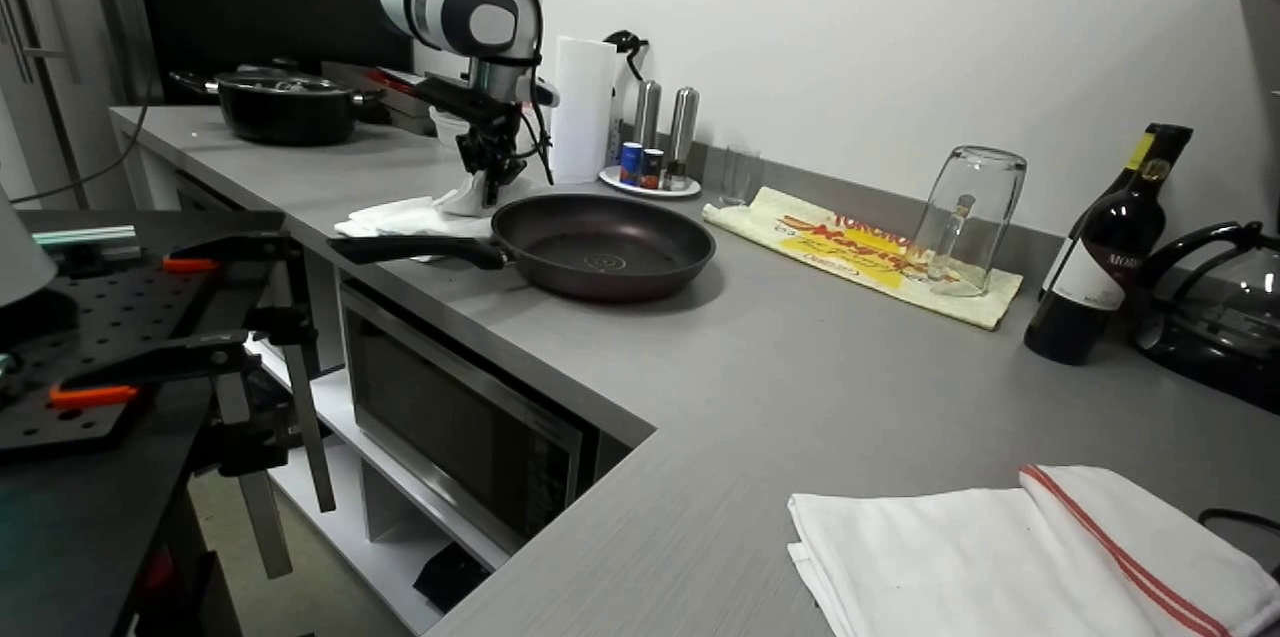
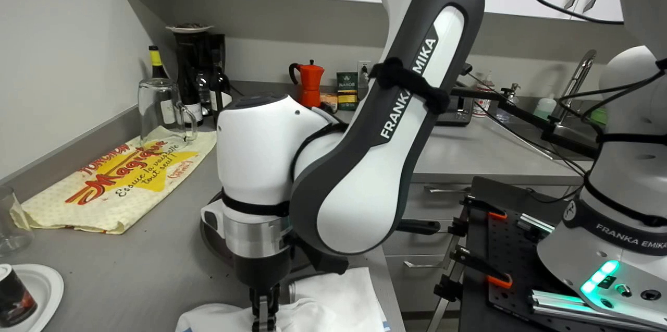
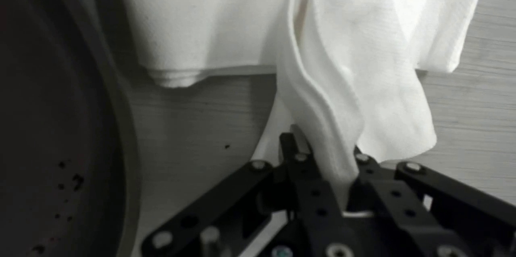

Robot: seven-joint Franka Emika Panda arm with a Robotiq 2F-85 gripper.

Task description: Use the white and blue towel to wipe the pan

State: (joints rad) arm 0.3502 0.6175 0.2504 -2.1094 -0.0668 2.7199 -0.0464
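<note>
Nearest in the wrist view, the gripper (image 3: 327, 149) pinches a raised fold of the white and blue towel (image 3: 346, 47), probably to leave loose cloth for wiping. The rest lies on the counter (image 3: 193, 140) beside the pan (image 1: 605, 247), which faces upward, apparently for easy reach.

Microwave (image 1: 455, 405), wine bottle (image 1: 1102, 252); glass mug (image 1: 970, 217) — upturned
</note>
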